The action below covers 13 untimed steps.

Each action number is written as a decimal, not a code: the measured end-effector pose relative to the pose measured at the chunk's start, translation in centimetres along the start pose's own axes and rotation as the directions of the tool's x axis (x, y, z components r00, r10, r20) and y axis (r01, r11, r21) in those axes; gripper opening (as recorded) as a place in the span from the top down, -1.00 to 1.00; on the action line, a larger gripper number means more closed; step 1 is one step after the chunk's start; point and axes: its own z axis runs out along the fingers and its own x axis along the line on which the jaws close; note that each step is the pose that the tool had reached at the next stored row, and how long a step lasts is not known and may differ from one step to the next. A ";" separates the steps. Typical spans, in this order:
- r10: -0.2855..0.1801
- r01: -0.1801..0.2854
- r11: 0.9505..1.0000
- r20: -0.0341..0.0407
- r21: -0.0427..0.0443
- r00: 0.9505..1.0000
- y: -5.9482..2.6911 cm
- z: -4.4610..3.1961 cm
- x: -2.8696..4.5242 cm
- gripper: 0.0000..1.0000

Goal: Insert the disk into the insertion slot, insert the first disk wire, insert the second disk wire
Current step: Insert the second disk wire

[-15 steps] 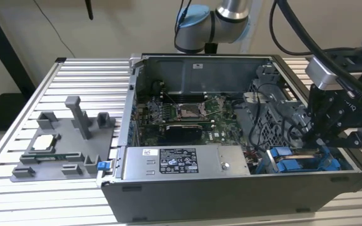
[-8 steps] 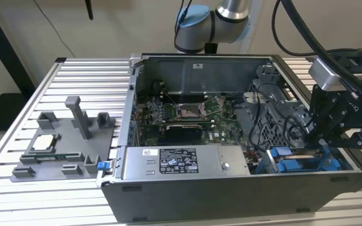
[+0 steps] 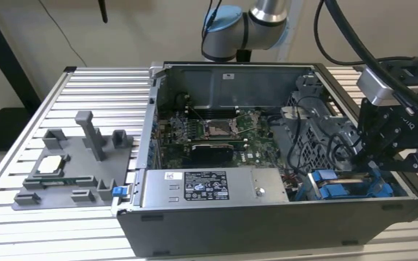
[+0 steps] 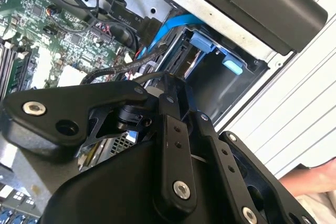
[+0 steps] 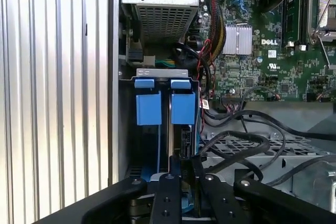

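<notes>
On the exterior view's left, a grey tray [image 3: 71, 163] is sitting on the ribbed metal table [image 3: 85, 76]. At centre, an open computer case [image 3: 267, 223] is lying on its side, showing its green circuit board [image 3: 216, 130] and a grey metal box [image 3: 209, 187] bearing a sticker. Toward the exterior view's right, the black gripper [image 3: 374, 163] is hanging over the case's corner, just above the slot [image 5: 161, 72], where the disk [image 5: 182, 108] is standing on edge in its blue carrier. Black wires [image 5: 247, 140] are looping just beside it. Whether the gripper is holding anything cannot be told.
</notes>
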 end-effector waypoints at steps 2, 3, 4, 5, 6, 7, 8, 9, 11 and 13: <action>0.000 0.000 1.000 0.000 0.000 1.000 -0.01 0.06 0.00 1.00; 0.000 0.000 1.000 0.000 0.000 1.000 -0.02 0.10 0.00 1.00; 0.000 0.000 1.000 0.000 0.000 1.000 -0.03 0.12 0.01 1.00; 0.000 0.000 1.000 0.000 0.000 1.000 -0.03 0.16 0.01 1.00; 0.000 0.000 1.000 0.000 0.000 1.000 -0.04 0.18 0.01 1.00; 0.000 0.000 1.000 0.000 0.000 1.000 -0.05 0.21 0.01 1.00; 0.000 0.000 1.000 0.000 0.000 1.000 -0.05 0.22 0.02 1.00; 0.000 0.000 1.000 0.000 0.000 1.000 -0.05 0.23 0.02 1.00; 0.000 0.000 1.000 0.000 0.000 1.000 -0.05 0.26 0.02 1.00; 0.000 0.000 1.000 0.000 0.000 1.000 -0.05 0.29 0.02 1.00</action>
